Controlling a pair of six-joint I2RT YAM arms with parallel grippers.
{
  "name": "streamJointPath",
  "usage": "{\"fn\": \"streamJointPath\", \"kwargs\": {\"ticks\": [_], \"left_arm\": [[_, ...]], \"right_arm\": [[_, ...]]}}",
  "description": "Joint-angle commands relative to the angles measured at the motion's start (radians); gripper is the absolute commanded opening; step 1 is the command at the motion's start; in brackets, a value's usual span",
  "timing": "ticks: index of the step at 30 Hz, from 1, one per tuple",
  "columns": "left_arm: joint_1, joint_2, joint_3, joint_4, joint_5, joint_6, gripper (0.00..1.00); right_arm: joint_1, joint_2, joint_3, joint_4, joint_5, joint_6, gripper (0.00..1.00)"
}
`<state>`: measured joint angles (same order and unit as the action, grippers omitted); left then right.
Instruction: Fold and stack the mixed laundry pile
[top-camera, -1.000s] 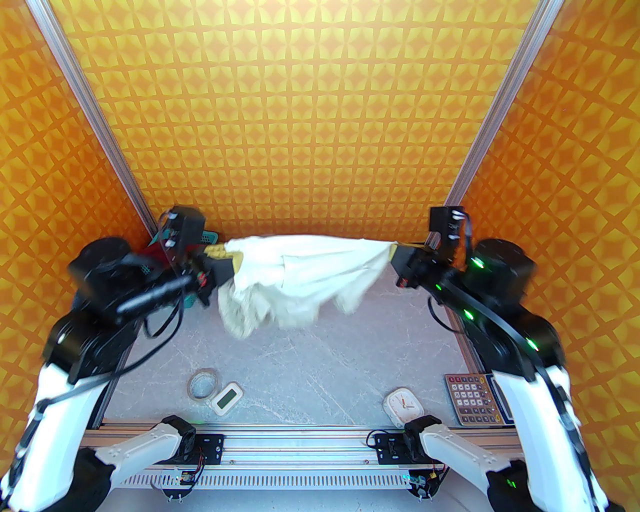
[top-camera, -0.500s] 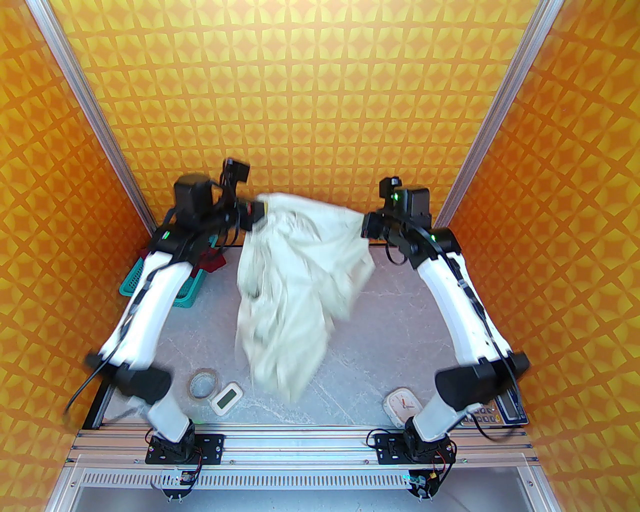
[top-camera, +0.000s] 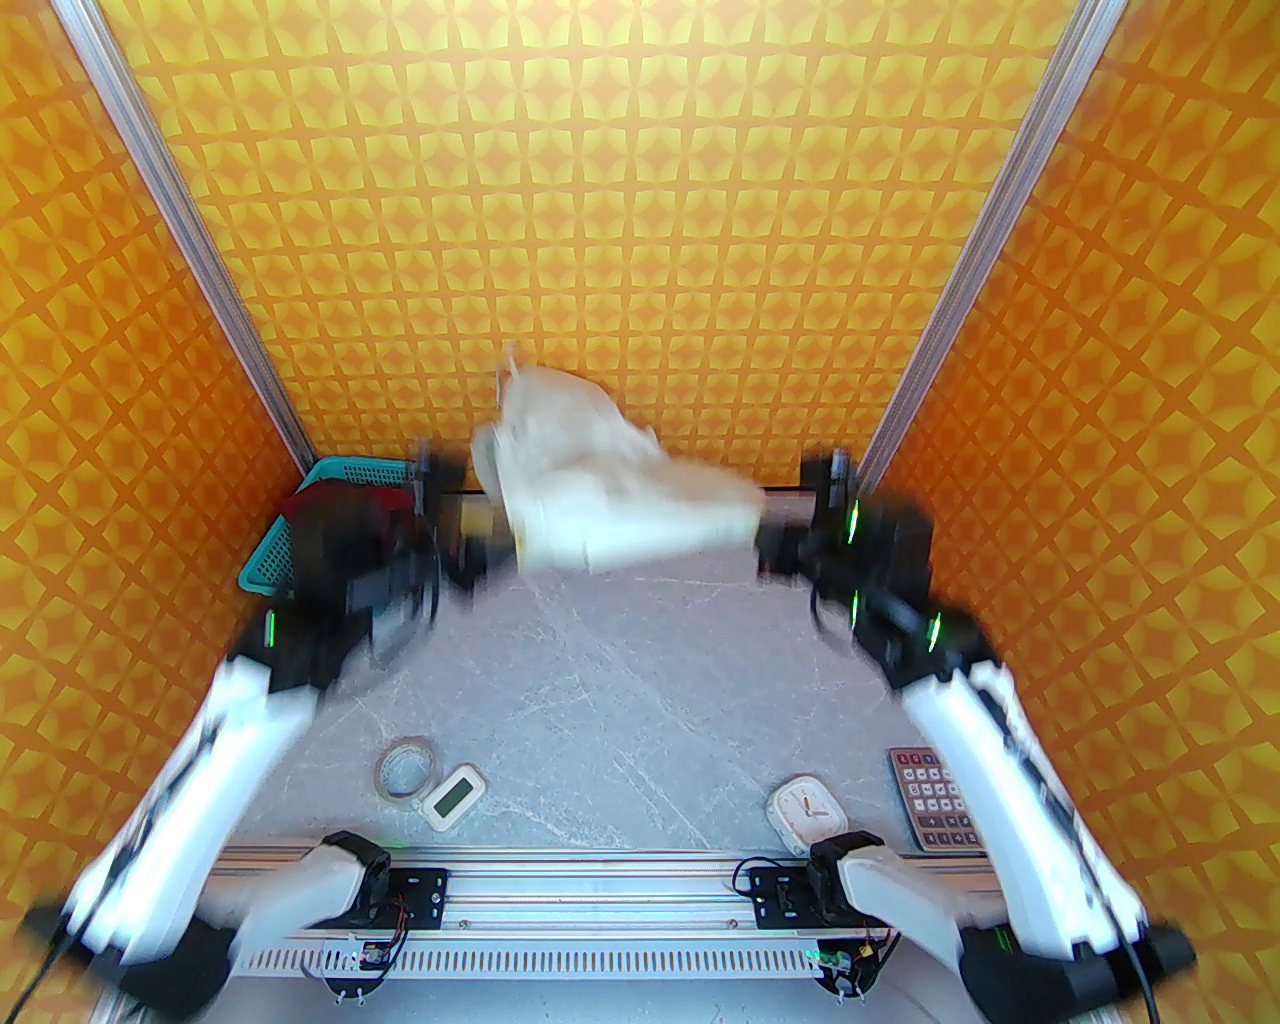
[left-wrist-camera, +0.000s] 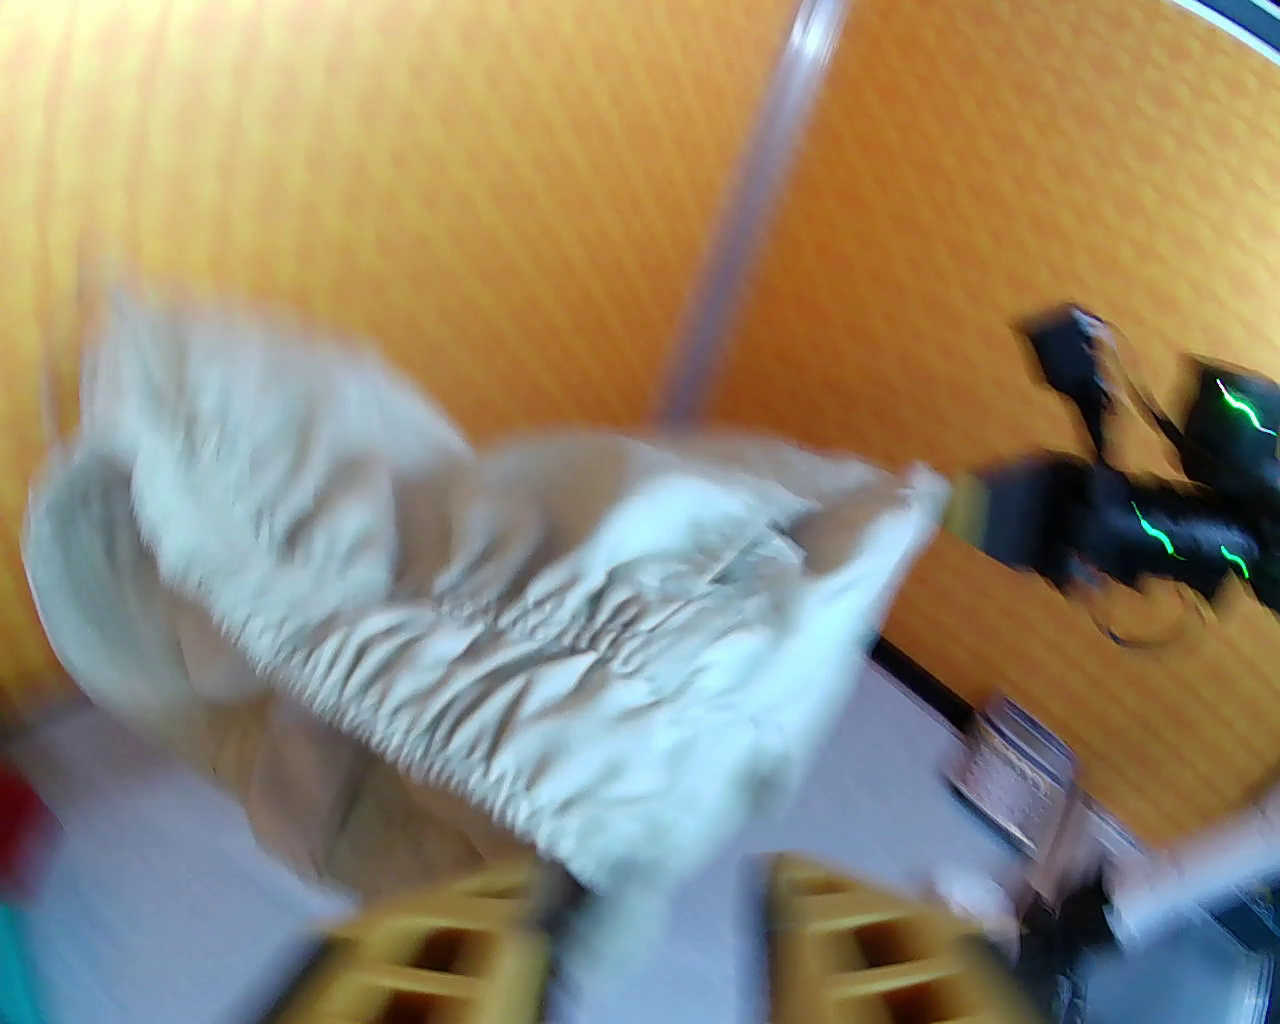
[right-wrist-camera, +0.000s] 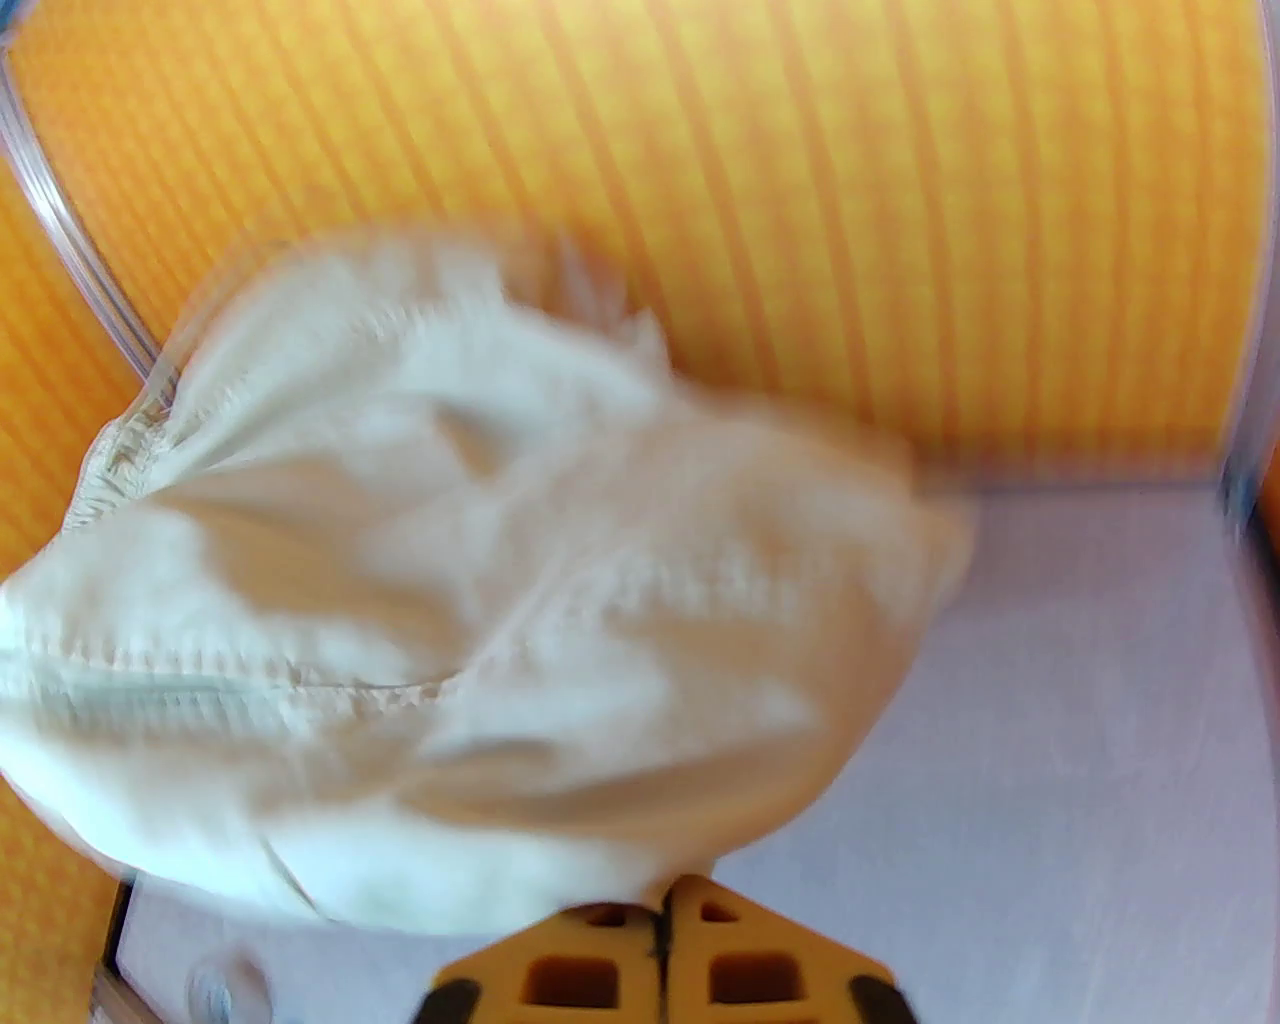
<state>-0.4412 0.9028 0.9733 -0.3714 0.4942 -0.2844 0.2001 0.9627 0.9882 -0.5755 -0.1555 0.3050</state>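
The cream garment (top-camera: 600, 490) is in the air at the back of the table, bunched and blurred by motion. My left gripper (top-camera: 485, 545) is at its left end. In the left wrist view its yellow fingers (left-wrist-camera: 450, 960) stand apart, open, with a tip of the cream garment (left-wrist-camera: 520, 650) hanging between them. My right gripper (top-camera: 765, 545) is at the right end. In the right wrist view the right gripper (right-wrist-camera: 665, 900) has its fingers together, shut on an edge of the cream garment (right-wrist-camera: 480, 620). The dark red T-shirt (top-camera: 340, 500) lies in the teal basket (top-camera: 350, 468).
A tape roll (top-camera: 405, 768), a white timer (top-camera: 452, 795), a small clock (top-camera: 805, 808) and a calculator (top-camera: 932, 798) lie along the near edge. Aluminium posts (top-camera: 250, 350) and orange patterned walls close in the table on three sides.
The garment was stretched between both shut grippers, then lifted so that it hung long. Now both arms have swung down, the cloth has flown toward the back wall, and the left fingers have opened.
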Motion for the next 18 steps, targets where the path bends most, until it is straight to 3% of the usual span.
{"fn": "streamJointPath", "kwargs": {"ticks": [1, 5, 9, 12, 16, 18], "left_arm": [[-0.033, -0.124, -0.312, 0.024, 0.008, -0.221, 0.93], [-0.034, -0.208, -0.406, 0.0, -0.05, -0.303, 0.91], [-0.034, 0.033, -0.283, -0.023, -0.066, -0.254, 0.8], [-0.034, 0.259, -0.214, 0.066, -0.069, -0.274, 0.71], [-0.037, 0.5, -0.13, 0.231, -0.073, -0.324, 0.55], [-0.03, 0.62, -0.058, 0.237, -0.11, -0.315, 0.49]], "right_arm": [[-0.001, -0.121, -0.253, -0.115, -0.091, 0.123, 0.56], [-0.001, -0.189, -0.266, -0.248, -0.059, 0.134, 0.73], [-0.001, -0.055, -0.172, -0.299, 0.031, 0.121, 0.76], [-0.002, 0.104, -0.129, -0.217, 0.0, 0.134, 0.73], [0.0, 0.312, -0.087, -0.03, -0.073, 0.167, 0.62], [0.016, 0.417, -0.054, 0.015, -0.072, 0.168, 0.59]]}}
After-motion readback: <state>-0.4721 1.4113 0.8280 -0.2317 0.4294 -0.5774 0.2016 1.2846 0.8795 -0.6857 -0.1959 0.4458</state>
